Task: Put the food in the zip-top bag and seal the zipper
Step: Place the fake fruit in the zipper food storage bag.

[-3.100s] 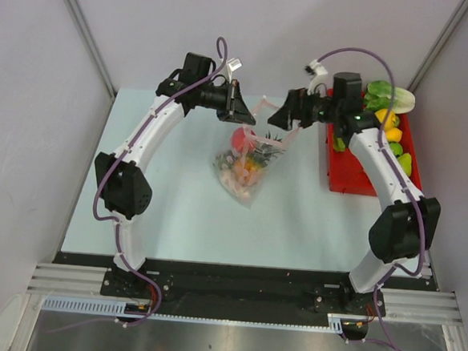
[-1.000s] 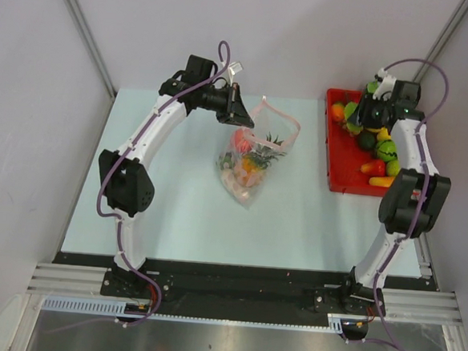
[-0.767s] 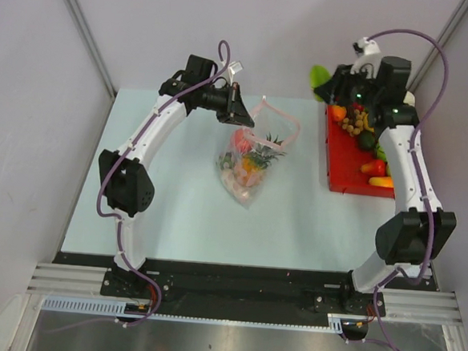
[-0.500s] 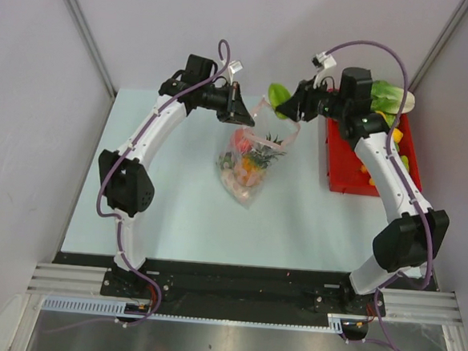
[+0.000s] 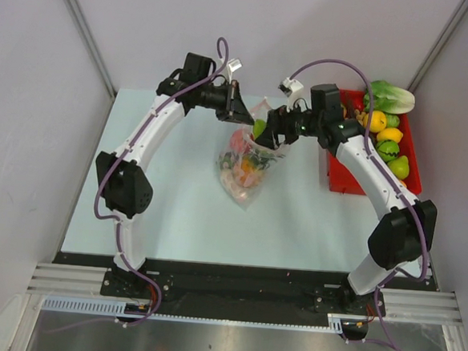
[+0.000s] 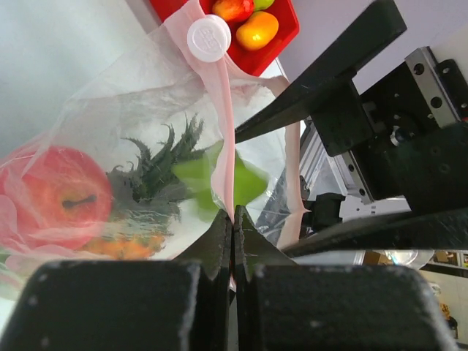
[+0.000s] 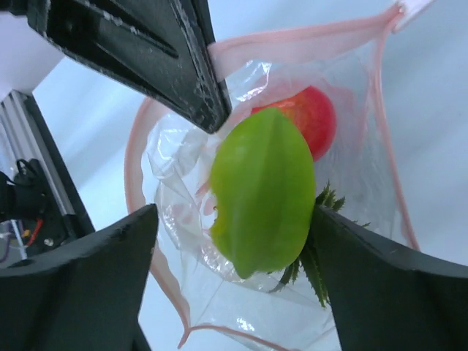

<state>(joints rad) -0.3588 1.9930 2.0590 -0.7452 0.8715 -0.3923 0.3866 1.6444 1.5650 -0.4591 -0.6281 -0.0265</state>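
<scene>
Jaws on my left gripper pinch the thin pink-red zipper strip of the crinkly clear plastic bag; my right gripper's are spread, with a glossy green toy fruit between them over the bag's mouth.

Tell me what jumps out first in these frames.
A bright green fruit sits between the spread fingers of the right gripper, directly over the open mouth of the zip-top bag in the middle of the top view. The left gripper pinches the pink zipper, holding that mouth up. At far right, a red tray carries more toy food.
</scene>
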